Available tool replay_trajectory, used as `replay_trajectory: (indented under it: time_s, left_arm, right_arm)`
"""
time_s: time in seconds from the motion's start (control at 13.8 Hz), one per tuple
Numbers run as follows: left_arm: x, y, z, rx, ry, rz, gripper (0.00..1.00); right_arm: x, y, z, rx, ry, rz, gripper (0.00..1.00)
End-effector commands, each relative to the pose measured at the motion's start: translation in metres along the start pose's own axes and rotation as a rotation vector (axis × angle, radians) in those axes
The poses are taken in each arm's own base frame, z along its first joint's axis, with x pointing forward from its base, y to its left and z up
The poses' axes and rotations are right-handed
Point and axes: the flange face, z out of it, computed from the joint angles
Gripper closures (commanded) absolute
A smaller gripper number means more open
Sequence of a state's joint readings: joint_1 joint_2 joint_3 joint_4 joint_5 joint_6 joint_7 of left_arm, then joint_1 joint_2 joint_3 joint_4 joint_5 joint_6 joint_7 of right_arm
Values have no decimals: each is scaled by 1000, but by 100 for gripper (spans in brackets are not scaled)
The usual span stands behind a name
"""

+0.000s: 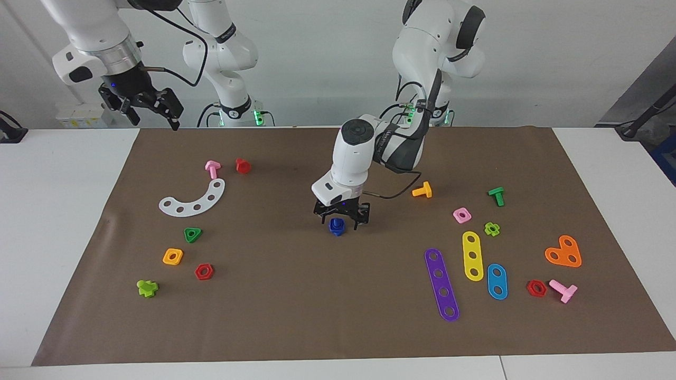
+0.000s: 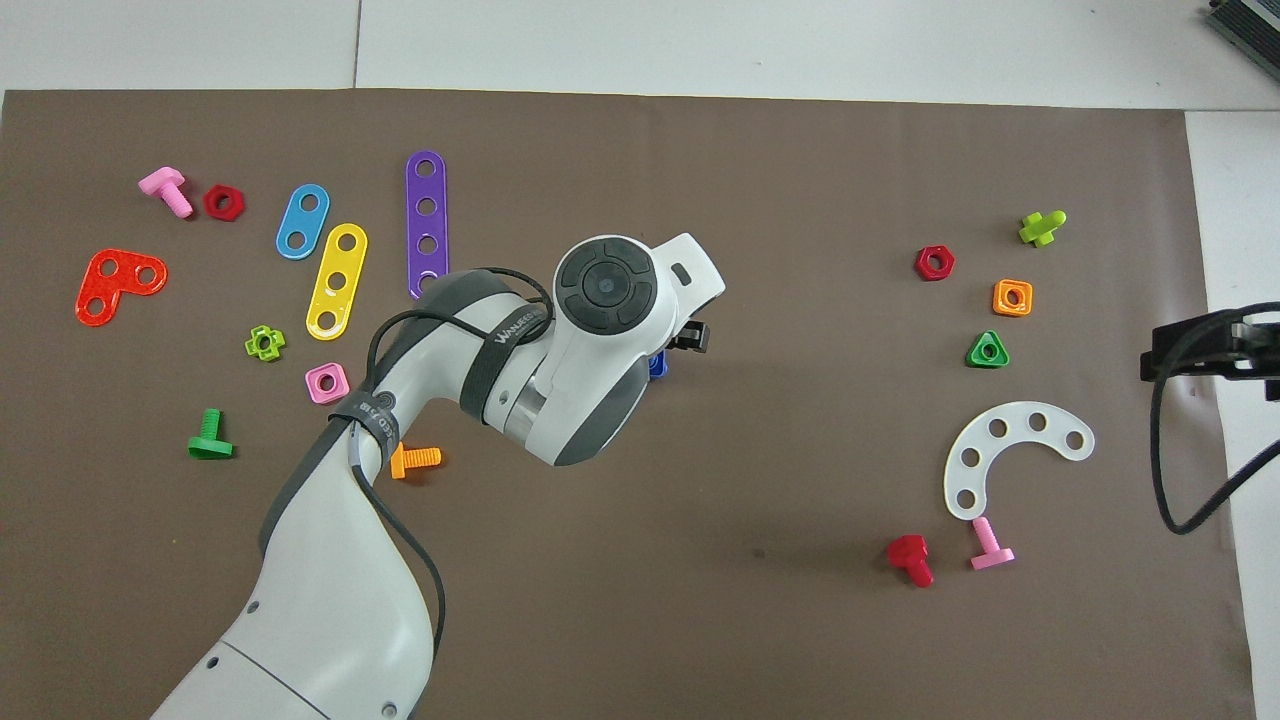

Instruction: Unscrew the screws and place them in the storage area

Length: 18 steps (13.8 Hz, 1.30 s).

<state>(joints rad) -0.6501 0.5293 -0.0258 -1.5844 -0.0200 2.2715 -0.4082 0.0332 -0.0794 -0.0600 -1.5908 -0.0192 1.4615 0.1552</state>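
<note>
The dark-blue screw (image 1: 336,226) stands with its blue nut in the middle of the brown mat (image 1: 327,311). My left gripper (image 1: 340,222) hangs low over it, open, one finger on each side of the screw. In the overhead view the left wrist covers all but a blue sliver of the screw (image 2: 657,366). The storage area (image 1: 158,232) lies toward the right arm's end, with a white curved strip (image 1: 193,199), green triangular nut (image 1: 193,234), orange square nut (image 1: 172,256) and red hex nut (image 1: 204,272). My right gripper (image 1: 153,108) waits open, raised over the mat's side edge.
Purple (image 1: 441,284), yellow (image 1: 472,255) and blue (image 1: 497,281) strips lie toward the left arm's end, with an orange bolt (image 1: 422,190), pink nut (image 1: 461,215) and green bolt (image 1: 496,196). A pink bolt (image 1: 212,169) and red bolt (image 1: 242,165) lie by the white strip.
</note>
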Motion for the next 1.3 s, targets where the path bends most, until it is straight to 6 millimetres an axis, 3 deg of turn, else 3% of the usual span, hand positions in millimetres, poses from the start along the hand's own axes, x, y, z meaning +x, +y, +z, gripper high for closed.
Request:
replay_trajectory:
  time_s: [0.0, 0.51, 0.72, 1.23]
  left_arm:
    - [-8, -1, 8, 20, 16, -11, 0]
    - [-27, 0, 27, 10, 18, -44, 2]
    - [-28, 3, 24, 8, 21, -48, 13]
    - [-38, 6, 29, 13, 1, -50, 14]
  right_arm:
    - [-1, 0, -4, 20, -8, -14, 0]
    - [-1, 0, -4, 20, -8, -14, 0]
    - [-1, 0, -4, 20, -8, -14, 0]
    - [-1, 0, -4, 20, -8, -14, 0]
